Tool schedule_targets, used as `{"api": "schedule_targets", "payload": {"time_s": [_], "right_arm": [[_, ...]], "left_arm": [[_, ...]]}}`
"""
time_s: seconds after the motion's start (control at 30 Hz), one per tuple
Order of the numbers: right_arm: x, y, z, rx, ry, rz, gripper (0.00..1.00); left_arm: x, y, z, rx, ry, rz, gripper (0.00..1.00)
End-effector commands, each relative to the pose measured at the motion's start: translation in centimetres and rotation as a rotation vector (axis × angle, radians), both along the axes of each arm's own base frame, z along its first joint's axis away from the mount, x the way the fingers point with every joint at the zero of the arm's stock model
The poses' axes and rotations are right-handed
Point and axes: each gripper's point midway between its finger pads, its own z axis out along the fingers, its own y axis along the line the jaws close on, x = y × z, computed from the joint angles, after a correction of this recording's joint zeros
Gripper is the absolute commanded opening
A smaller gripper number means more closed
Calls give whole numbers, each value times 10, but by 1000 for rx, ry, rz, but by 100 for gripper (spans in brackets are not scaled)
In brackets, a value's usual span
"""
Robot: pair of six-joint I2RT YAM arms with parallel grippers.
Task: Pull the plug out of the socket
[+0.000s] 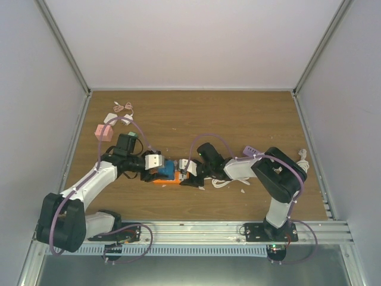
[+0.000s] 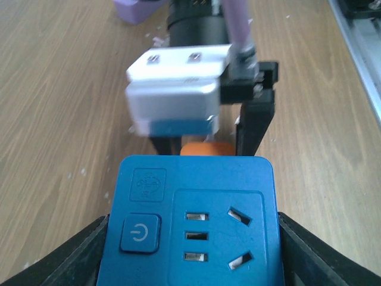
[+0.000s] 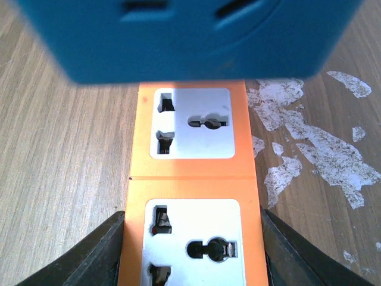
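**Top view.** A wood-grain table is enclosed by 3 plain pale walls. A metal rail along the near edge carries the 2 arm bases. Both arms reach inward and meet at the middle of the table.

**Claws.** The left claw is closed to a medium width on the sides of the blue plug. In the left wrist view its fingers press both flanks. The right claw grips the long edges of the orange socket strip, which lies flat on the wood and shows 2 white outlets.

**Plug position.** Seen from the right wrist, the plug sits over the far end of the strip. Its pins are not seated.

**Other items.** A pink box lies at far left. A purple block and a white cable lie by the right arm. White scuffs mark the board beside the strip.
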Motion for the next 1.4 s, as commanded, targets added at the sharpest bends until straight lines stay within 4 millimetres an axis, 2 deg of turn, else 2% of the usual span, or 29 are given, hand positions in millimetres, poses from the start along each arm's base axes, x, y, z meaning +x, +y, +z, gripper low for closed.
{"api": "schedule_targets", "payload": {"time_s": [0.0, 0.17, 0.27, 0.43, 0.63, 0.8, 1.0, 1.2, 1.37], "right_arm": [[-1, -13, -24, -91, 44, -28, 5], [1, -16, -23, -116, 46, -23, 7], [4, -18, -20, -127, 57, -30, 7], [6, -19, -8, -96, 78, -37, 8], [9, -16, 6, -103, 78, -20, 10], [12, -18, 0, -157, 87, -16, 13], [9, -20, -4, -192, 102, -1, 15], [9, -21, -11, -226, 106, 29, 18], [9, -24, -18, -270, 122, 46, 20]], "left_arm": [[16, 16, 22, -31, -47, 47, 40], [43, 44, 40, -65, -5, 188, 41], [58, 65, 41, -75, 40, 280, 41], [73, 104, 31, -94, 129, 428, 43], [85, 151, 8, -107, 230, 571, 44], [97, 185, -2, -158, 318, 650, 45], [105, 209, -17, -170, 363, 705, 46], [112, 233, -43, -155, 435, 794, 49], [115, 245, -49, -194, 493, 827, 51]]}}
